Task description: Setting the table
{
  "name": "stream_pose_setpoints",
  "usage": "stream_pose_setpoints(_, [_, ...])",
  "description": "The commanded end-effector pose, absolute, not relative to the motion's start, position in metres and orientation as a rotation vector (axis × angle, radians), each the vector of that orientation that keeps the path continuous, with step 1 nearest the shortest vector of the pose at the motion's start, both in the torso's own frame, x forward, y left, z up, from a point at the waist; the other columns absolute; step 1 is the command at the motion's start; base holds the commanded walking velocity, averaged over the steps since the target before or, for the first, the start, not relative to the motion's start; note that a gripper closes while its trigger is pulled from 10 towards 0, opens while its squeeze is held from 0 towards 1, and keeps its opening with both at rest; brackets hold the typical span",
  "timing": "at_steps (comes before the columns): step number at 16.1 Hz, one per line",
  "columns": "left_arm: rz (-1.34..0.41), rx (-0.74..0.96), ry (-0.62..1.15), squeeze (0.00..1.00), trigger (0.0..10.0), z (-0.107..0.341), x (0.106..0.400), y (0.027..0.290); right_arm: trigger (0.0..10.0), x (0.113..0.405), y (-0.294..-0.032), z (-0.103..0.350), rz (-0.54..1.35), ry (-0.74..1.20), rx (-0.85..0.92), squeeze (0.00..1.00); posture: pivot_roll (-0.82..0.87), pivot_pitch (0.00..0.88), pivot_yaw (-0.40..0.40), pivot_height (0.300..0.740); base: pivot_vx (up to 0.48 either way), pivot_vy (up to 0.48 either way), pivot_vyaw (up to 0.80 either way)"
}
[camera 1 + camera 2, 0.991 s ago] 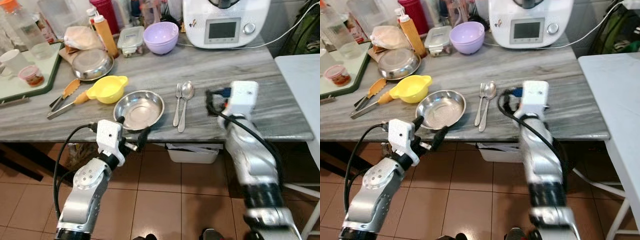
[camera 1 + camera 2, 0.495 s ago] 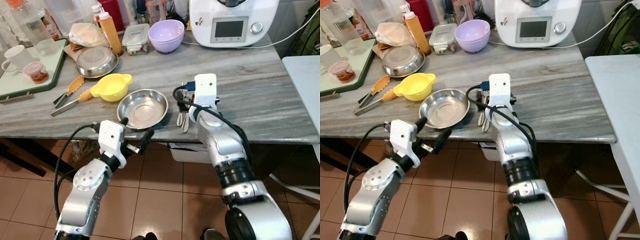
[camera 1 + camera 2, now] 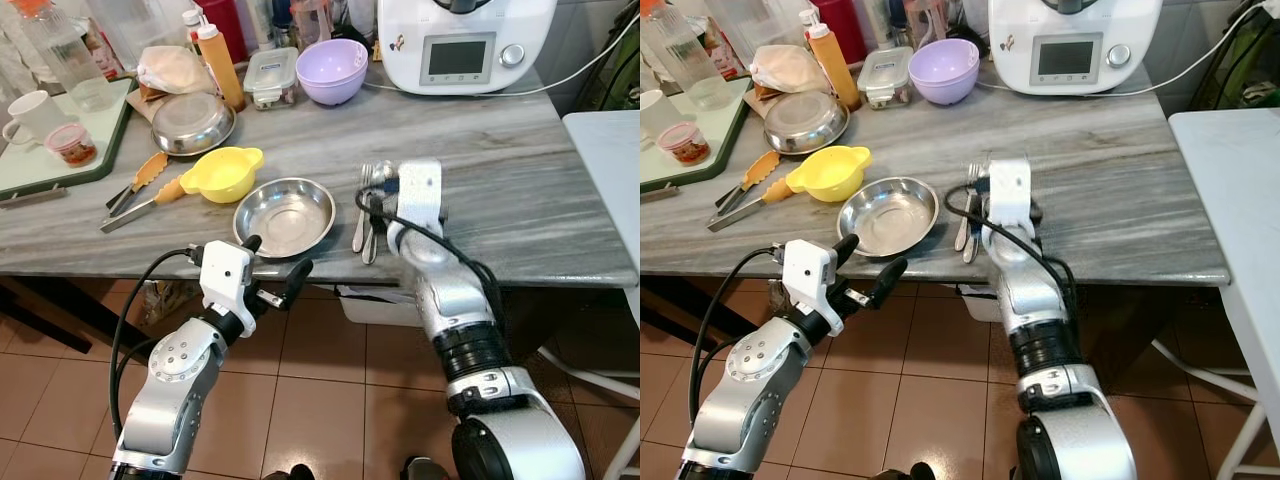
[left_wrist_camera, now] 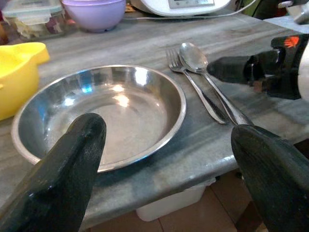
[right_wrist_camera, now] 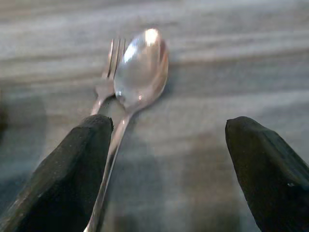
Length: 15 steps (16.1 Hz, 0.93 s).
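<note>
Steel spoon (image 5: 140,63) btwn right pincer (image 5: 169,169) tips

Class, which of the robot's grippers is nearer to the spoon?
Right. The right gripper hovers open just over the spoon; the left gripper waits above the table edge, near the steel plate.

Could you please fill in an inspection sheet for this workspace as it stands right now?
Surface: grey marble table, things along its back and left.
Job's things: steel plate near front edge; fork and spoon side by side right of it.
Clutter: yellow bowl, tongs, second steel plate, purple bowl, green tray.
Grippers: left gripper open, above table edge before plate; right gripper open over the cutlery.
Cables: white cord in front of appliance.
Surroundings: tiled floor.
</note>
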<state>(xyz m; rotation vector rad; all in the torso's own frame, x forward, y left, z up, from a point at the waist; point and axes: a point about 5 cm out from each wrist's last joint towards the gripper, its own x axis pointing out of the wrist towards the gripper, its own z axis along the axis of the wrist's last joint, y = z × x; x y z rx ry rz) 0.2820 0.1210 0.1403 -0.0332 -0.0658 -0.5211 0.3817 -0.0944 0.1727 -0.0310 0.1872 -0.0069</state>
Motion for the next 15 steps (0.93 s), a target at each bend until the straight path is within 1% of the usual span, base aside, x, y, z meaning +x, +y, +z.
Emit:
stream_pose_setpoints(1, [-0.528,-0.024,-0.058,0.00,10.0,0.140,0.279,0.123,10.0,0.382,-0.086,0.174,0.023,0.201,-0.009,0.00,-0.30,0.176,0.180,0.740,0.000,0.000,0.00])
stream_pose_setpoints(3, [-0.537,-0.024,-0.054,0.00,10.0,0.139,0.279,0.120,10.0,0.385,-0.084,0.173,0.035,0.217,-0.001,0.00,-0.30,0.182,0.185,0.740,0.000,0.000,0.00])
stream_pose_setpoints(4, [-0.540,-0.026,-0.054,0.00,10.0,0.140,0.279,0.120,7.8,0.386,-0.085,0.172,0.036,0.218,0.000,0.00,-0.30,0.181,0.185,0.740,0.000,0.000,0.00])
stream_pose_setpoints(5, [-0.540,-0.027,-0.054,0.00,10.0,0.140,0.278,0.120,4.7,0.386,-0.085,0.171,0.039,0.224,0.008,0.00,-0.30,0.181,0.185,0.740,0.000,0.000,0.00])
stream_pose_setpoints(6, [-0.539,-0.027,-0.054,0.00,10.0,0.140,0.278,0.120,4.5,0.387,-0.085,0.170,0.039,0.228,0.009,0.00,-0.30,0.181,0.185,0.740,0.000,0.000,0.00])
stream_pose_setpoints(8, [-0.536,-0.028,-0.051,0.00,10.0,0.139,0.278,0.120,2.9,0.388,-0.085,0.168,0.065,0.238,0.005,0.00,-0.30,0.182,0.185,0.740,0.000,0.000,0.00])
stream_pose_setpoints(9, [-0.537,-0.029,-0.050,0.00,10.0,0.139,0.278,0.119,1.9,0.389,-0.085,0.167,0.066,0.246,0.007,0.00,-0.30,0.182,0.182,0.740,0.000,0.000,0.00])
stream_pose_setpoints(11, [-0.536,-0.029,-0.047,0.00,10.0,0.139,0.278,0.119,0.8,0.390,-0.086,0.164,0.069,0.257,0.008,0.00,-0.29,0.182,0.180,0.740,0.000,0.000,0.00])
stream_pose_setpoints(14, [-0.533,-0.030,-0.045,0.00,10.0,0.139,0.278,0.119,1.0,0.390,-0.089,0.158,0.078,0.285,0.009,0.00,-0.29,0.182,0.181,0.740,0.000,0.000,0.00])
stream_pose_setpoints(15, [-0.534,-0.030,-0.045,0.00,10.0,0.138,0.278,0.119,1.6,0.390,-0.089,0.158,0.082,0.285,0.006,0.00,-0.29,0.182,0.182,0.740,0.000,0.000,0.00])
